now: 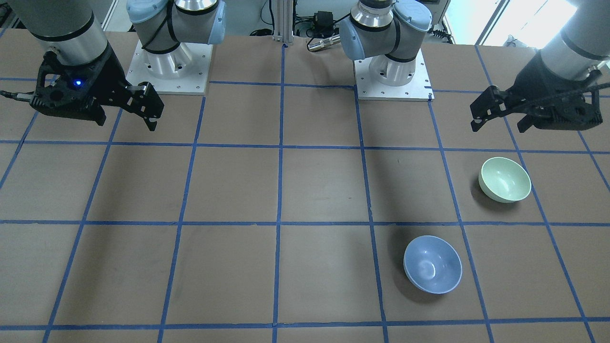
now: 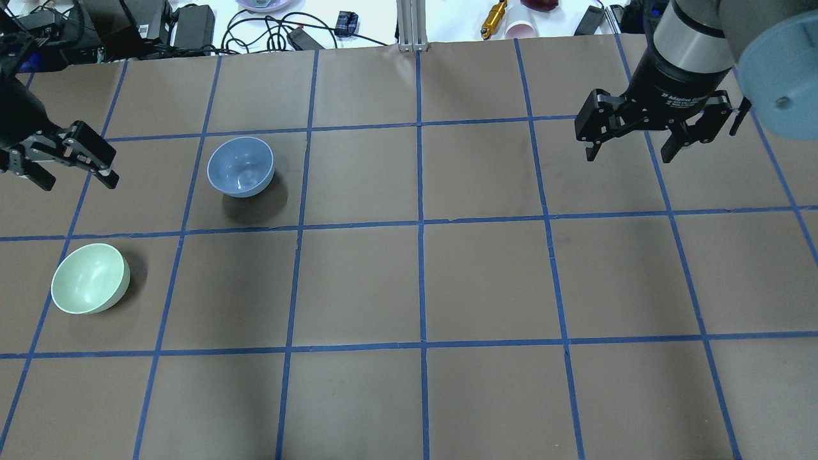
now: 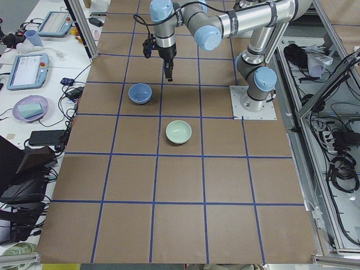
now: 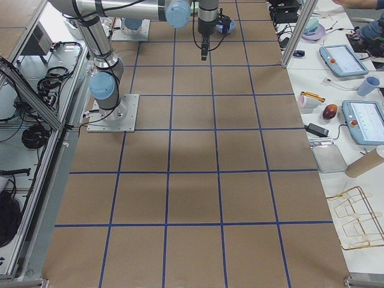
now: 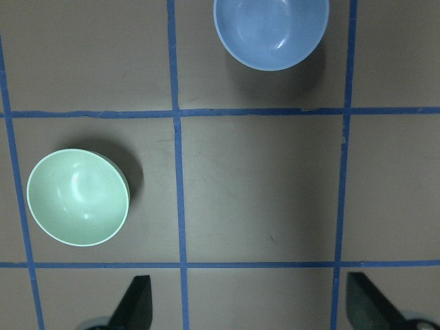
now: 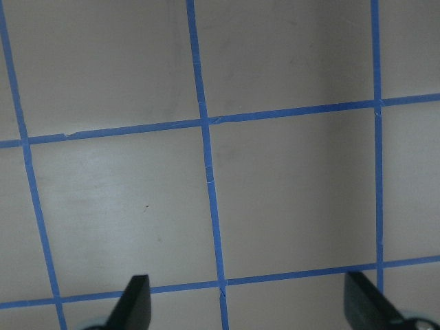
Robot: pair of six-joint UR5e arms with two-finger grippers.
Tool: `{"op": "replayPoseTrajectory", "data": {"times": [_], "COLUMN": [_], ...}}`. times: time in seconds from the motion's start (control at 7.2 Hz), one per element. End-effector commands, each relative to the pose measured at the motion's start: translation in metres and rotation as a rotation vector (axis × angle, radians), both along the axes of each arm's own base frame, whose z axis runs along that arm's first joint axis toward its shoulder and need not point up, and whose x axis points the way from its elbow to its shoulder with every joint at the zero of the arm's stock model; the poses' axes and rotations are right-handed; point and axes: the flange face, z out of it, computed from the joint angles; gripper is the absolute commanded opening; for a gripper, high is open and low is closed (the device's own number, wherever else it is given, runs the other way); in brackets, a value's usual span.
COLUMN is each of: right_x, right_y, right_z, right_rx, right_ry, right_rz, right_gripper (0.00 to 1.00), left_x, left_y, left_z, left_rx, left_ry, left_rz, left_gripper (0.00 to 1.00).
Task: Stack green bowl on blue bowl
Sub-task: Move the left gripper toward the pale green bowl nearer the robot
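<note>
- You'll find the green bowl [image 2: 89, 278], small, round, glossy and pale mint, upright on the left side of the surface [image 2: 486, 281], in the near-left part of the grid as seen from overhead.
- The blue bowl [image 2: 241, 166], a glossy, round, light periwinkle one of about the same size, stands upright farther out and to the right of it, one grid square over. The two are well apart.
- Between the bowls you have only bare brown paper and the blue tape lines [image 2: 420, 223] that divide the surface into squares.
- The left gripper [image 2: 73, 179] hangs above the far-left edge, beyond the green bowl and left of the blue one. Its fingers are spread wide and hold nothing.
- From the left wrist camera, both bowls sit ahead of those spread fingers [image 5: 134, 306], green to the left and blue farther off.
- The right gripper [image 2: 629, 152] hangs over the far-right squares, well away from both bowls, its fingers likewise spread and empty.
- Past the far edge lie cables [image 2: 268, 32], a brass cylinder [image 2: 493, 18], a pink cup [image 2: 521, 29] and an upright aluminium post [image 2: 412, 25].
</note>
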Motion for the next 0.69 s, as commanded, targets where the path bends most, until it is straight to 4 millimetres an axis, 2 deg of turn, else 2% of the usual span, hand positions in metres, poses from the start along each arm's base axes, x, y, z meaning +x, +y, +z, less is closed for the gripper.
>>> {"op": "replayPoseTrajectory", "data": {"times": [0.0,0.14,0.42,0.56], "right_x": [0.0,0.0,0.0,0.0], "right_y": [0.0,0.0,0.0,0.0], "right_z": [0.0,-0.001,0.0,0.0], "right_rx": [0.0,0.001,0.0,0.0], "right_ry": [-0.001,0.0,0.001,0.001], "right_rz": [0.0,0.0,0.0,0.0], "right_gripper": [1.0,1.0,1.0,1.0], "left_x": [0.069,0.079,0.132,0.154], "left_y": [0.011,0.01,0.032,0.037], "left_z": [-0.056,-0.071,-0.096,-0.109], "left_rx": [-0.015,-0.045,-0.04,-0.054], "left_ry": [0.014,-0.005,0.011,0.004], "left_rz": [-0.002,-0.084,-0.047,-0.057], "left_gripper": [1.0,1.0,1.0,1.0]}}
